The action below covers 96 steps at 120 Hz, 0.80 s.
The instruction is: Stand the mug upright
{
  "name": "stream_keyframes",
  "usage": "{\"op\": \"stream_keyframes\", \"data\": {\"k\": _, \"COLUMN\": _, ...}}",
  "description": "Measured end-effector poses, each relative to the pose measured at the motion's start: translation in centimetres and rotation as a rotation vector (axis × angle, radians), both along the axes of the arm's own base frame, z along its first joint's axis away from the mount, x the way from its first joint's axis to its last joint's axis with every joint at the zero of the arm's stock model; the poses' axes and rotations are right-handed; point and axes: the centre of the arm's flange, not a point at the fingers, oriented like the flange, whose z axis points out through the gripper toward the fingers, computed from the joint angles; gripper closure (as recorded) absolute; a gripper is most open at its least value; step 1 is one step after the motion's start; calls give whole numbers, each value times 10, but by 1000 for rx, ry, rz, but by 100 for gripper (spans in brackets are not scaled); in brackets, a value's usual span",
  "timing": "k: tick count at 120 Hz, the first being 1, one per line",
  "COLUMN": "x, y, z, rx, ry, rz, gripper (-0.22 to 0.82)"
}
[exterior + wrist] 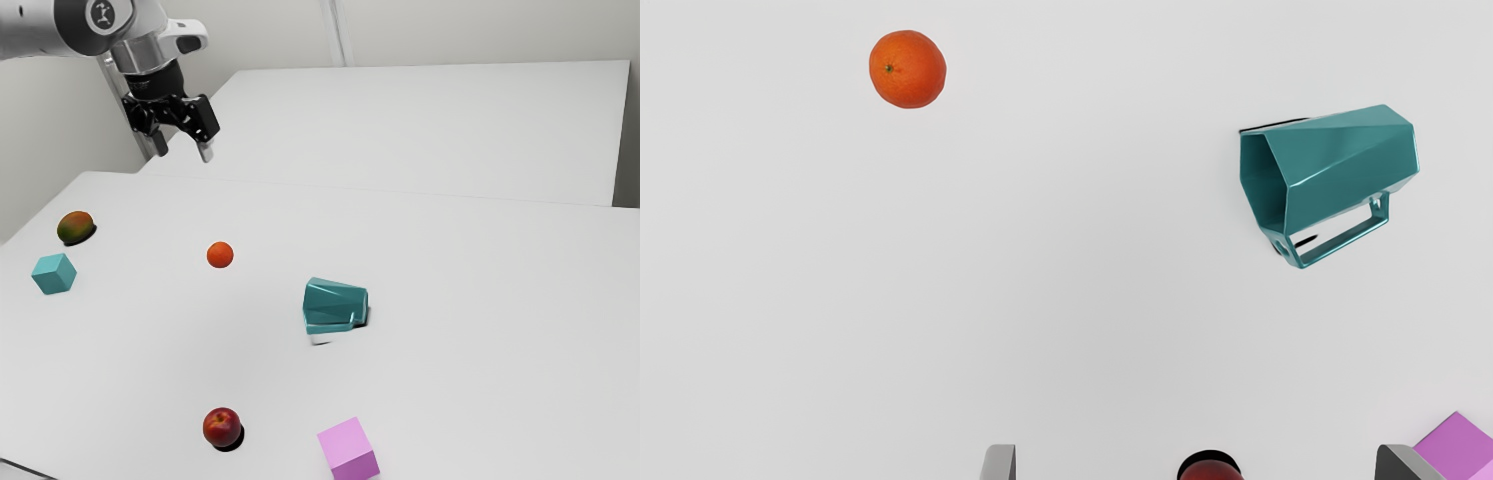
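My gripper (182, 152) hangs high above the table at the exterior view's upper left, well away from the mug. In the wrist view the gripper (1196, 461) is open, its two fingertips wide apart. The teal faceted mug (336, 304) lies on its side near the middle of the table. In the wrist view the mug (1350, 167) shows its open mouth facing toward the orange's side, and its handle juts out from the side nearer my fingers.
An orange (220, 255) lies between gripper and mug in the exterior view. A red apple (221, 426) and pink cube (348, 451) sit at the front, a mango (75, 227) and teal cube (54, 273) at the exterior view's left.
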Motion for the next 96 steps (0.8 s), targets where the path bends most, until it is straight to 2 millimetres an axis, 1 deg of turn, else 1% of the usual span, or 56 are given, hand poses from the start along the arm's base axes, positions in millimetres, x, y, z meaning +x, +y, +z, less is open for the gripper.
{"op": "stream_keyframes", "data": {"k": 16, "x": 0, "y": 0, "z": -3, "rx": 0, "ry": 3, "rz": -2, "gripper": 2}}
{"op": "stream_keyframes", "data": {"k": 30, "x": -1, "y": -1, "z": -13, "rx": -6, "ry": 13, "rz": -4, "gripper": 2}}
{"op": "stream_keyframes", "data": {"k": 60, "x": -9, "y": -2, "z": -69, "rx": -94, "ry": 38, "rz": 13, "gripper": 2}}
{"op": "stream_keyframes", "data": {"k": 75, "x": -10, "y": -4, "z": -101, "rx": -168, "ry": 35, "rz": 32, "gripper": 2}}
{"op": "stream_keyframes", "data": {"k": 89, "x": -12, "y": 4, "z": -136, "rx": -261, "ry": 29, "rz": 74, "gripper": 2}}
{"op": "stream_keyframes", "data": {"k": 96, "x": -12, "y": 5, "z": -151, "rx": -304, "ry": 18, "rz": 91, "gripper": 2}}
